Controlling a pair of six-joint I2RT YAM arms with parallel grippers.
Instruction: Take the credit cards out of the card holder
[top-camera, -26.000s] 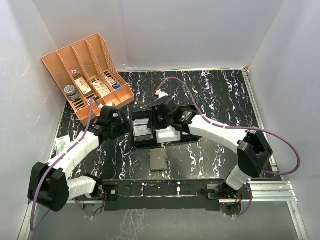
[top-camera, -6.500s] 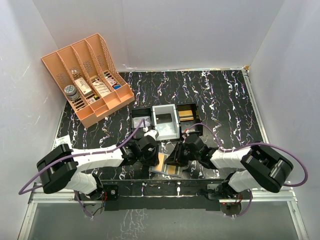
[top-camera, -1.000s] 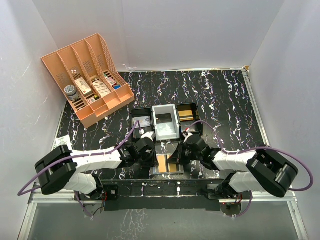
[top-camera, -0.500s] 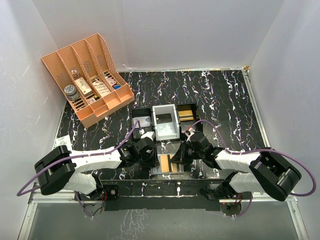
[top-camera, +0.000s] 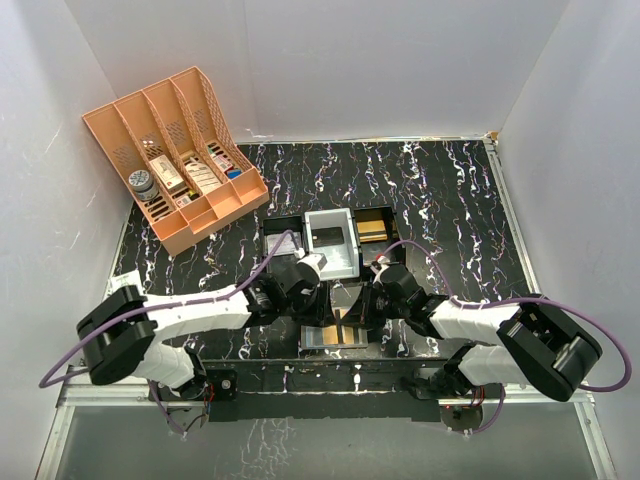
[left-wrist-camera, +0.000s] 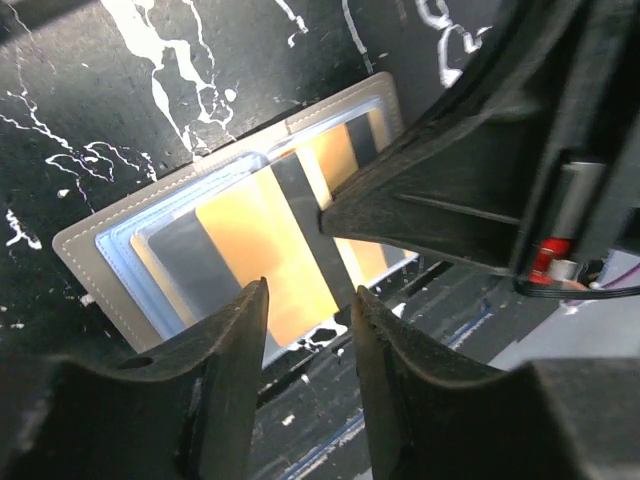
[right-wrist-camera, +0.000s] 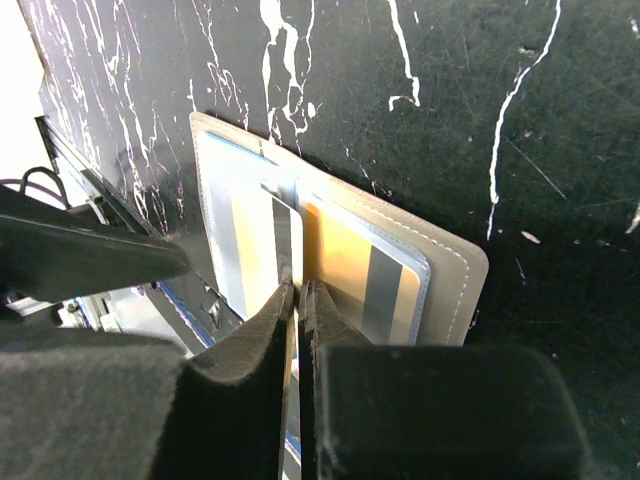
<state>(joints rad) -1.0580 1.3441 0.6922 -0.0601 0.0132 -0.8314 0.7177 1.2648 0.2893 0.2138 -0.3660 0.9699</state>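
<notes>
Wrist views show gold card (left-wrist-camera: 250, 265) in open card holder (left-wrist-camera: 80, 255); overhead partly blocked.

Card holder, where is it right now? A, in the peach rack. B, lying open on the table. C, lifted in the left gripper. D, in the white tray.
B: the card holder lies open and flat on the table, with a gold card showing inside it.

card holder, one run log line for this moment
card holder: open flat | gold card: inside it | left gripper: open, empty, above holder | right gripper: shut, tips at holder's middle
</notes>
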